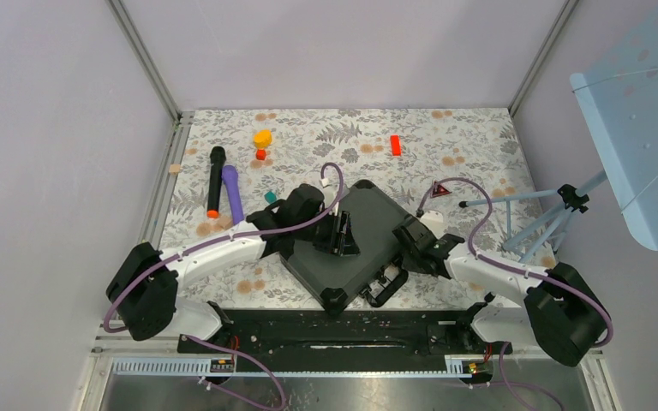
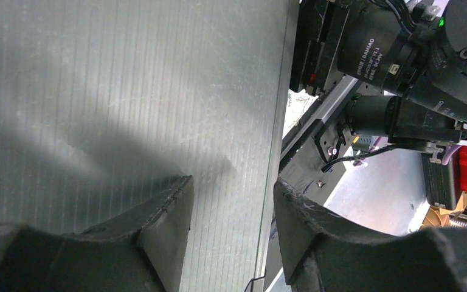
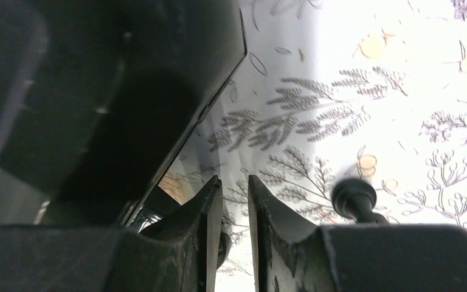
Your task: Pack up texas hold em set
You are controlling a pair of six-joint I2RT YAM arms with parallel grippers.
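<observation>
The left gripper (image 2: 234,185) hangs released, jaws half apart with nothing between them. Directly beneath it lies the closed black case (image 1: 375,224), the edge of its ribbed lid under the gap. The right gripper (image 3: 235,182), jaws narrowly parted and empty, has the case just to its left.

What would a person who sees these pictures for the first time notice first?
The closed black case lies askew in the middle of the flowered table; the left end effector hangs above its lid and the right end effector is at its right edge. Behind it on the left, a purple cylinder and a yellow block stand out.
</observation>
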